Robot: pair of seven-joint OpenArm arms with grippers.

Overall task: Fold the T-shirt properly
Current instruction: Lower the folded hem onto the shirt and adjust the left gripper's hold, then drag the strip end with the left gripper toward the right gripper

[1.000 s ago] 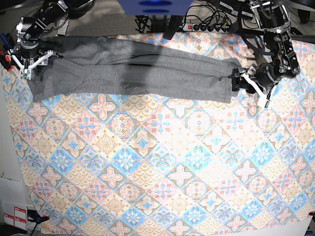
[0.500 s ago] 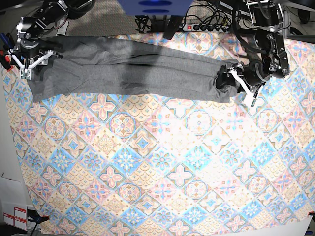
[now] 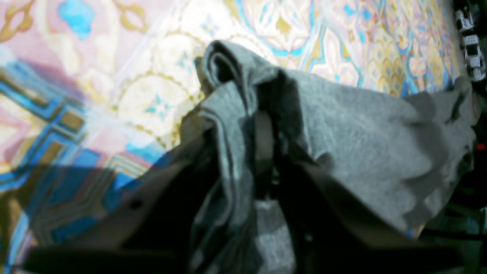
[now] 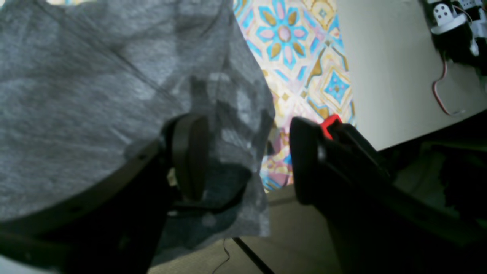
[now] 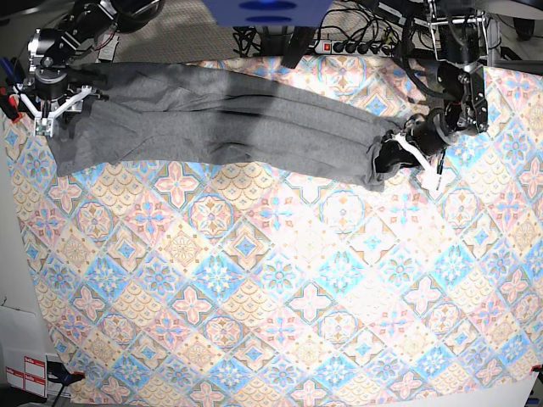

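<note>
Patterned tablecloth under T-shirt; left gripper pinches bunched end (arm angled low), right gripper agape at edge

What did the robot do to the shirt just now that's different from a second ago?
The left gripper slid in along the T-shirt toward its middle and closed on the end, bunching the cloth up into a small lump. That end of the shirt now sits further in on the tablecloth. The right gripper stayed open at the other end, and the rest of the shirt lies as before.
</note>
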